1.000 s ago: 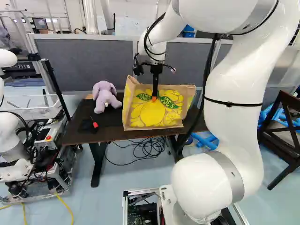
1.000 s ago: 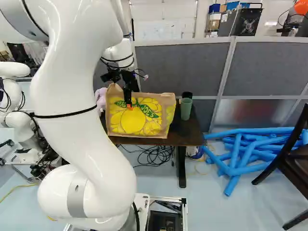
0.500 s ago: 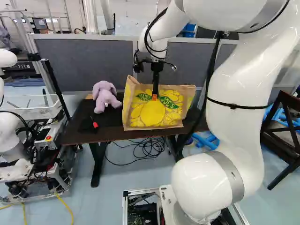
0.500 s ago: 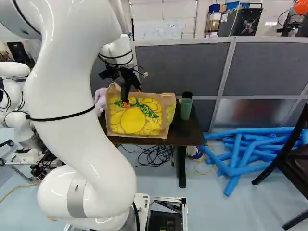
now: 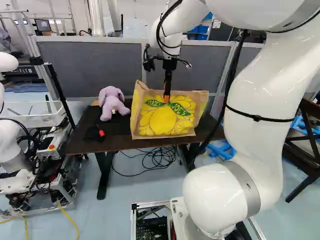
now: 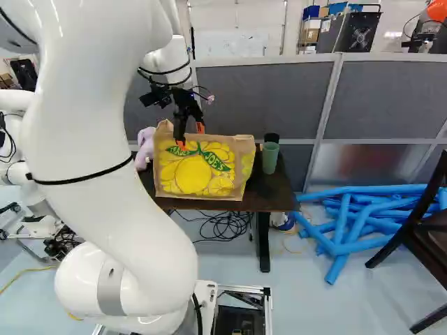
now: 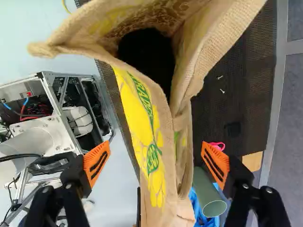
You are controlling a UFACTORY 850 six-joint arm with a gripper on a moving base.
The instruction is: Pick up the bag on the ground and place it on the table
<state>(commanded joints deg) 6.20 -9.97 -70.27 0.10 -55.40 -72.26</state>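
Holding the gripper [image 7: 155, 144] wide around the top of the bag [image 5: 162, 122], seeing it standing mid-frame on the table [image 5: 80, 142] in the left base view, probably spreading for backing off snag-free

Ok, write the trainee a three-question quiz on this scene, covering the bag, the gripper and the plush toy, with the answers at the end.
1. Multiple choice: What does the bag stand on?
A) the floor
B) the table
C) the chair

2. True or false: In the wrist view, the gripper stands open, with part of the bag showing between its fingers.

3. Fill in the blank: In the left base view, the purple plush toy sits to the ____ of the bag.

Key: 1. B; 2. true; 3. left
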